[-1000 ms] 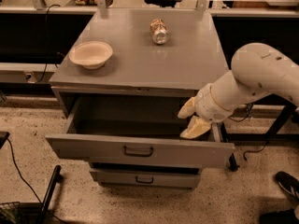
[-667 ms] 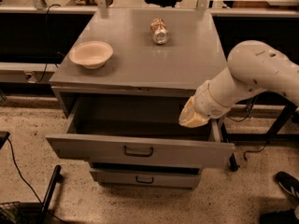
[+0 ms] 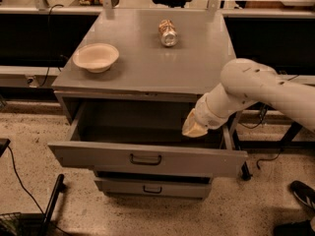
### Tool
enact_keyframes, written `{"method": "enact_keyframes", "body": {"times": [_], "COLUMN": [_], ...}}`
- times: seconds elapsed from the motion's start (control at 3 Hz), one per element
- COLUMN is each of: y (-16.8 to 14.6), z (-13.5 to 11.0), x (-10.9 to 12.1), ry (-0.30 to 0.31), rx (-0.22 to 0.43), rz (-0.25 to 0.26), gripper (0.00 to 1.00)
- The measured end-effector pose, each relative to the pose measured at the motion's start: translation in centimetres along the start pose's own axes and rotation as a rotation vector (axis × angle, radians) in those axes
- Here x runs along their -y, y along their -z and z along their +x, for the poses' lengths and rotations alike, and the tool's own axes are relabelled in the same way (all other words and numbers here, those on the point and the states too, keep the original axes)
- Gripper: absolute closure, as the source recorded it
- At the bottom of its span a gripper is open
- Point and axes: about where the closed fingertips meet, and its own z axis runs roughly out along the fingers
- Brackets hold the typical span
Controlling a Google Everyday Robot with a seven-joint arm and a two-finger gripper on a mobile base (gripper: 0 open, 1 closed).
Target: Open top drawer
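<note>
The top drawer [image 3: 147, 159] of the grey metal cabinet is pulled well out, its wide front panel facing me with a small dark handle [image 3: 145, 159] at the centre. Its inside looks dark and empty. My gripper [image 3: 194, 128] hangs on the white arm [image 3: 256, 90] over the right part of the drawer's opening, just behind its front panel, apart from the handle. A shallower grey drawer [image 3: 152, 188] shows below, only slightly out.
A beige bowl [image 3: 96, 57] sits on the left of the cabinet top [image 3: 147, 68], and a can [image 3: 168, 32] lies on its side at the back. A dark pole [image 3: 51, 203] and cables lie on the floor to the left. A shoe [image 3: 302, 193] is at the lower right.
My gripper has moved down a little at the drawer's right side. The drawer stays open where it was.
</note>
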Motion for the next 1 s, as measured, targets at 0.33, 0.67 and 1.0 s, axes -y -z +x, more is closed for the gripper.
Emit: {"method": "enact_keyframes", "body": {"times": [0.33,0.67,1.0], "y": [-2.6,-3.8,-4.0], "z": [0.6,0.5,-0.2], "x": [0.0,-1.6,-4.2], "ry": [-0.023,-0.026,-0.014], "rx": [-0.009,-0.001,0.011], "rz": [-0.009,-0.045,-0.100], "gripper": [1.00,1.00,1.00]}}
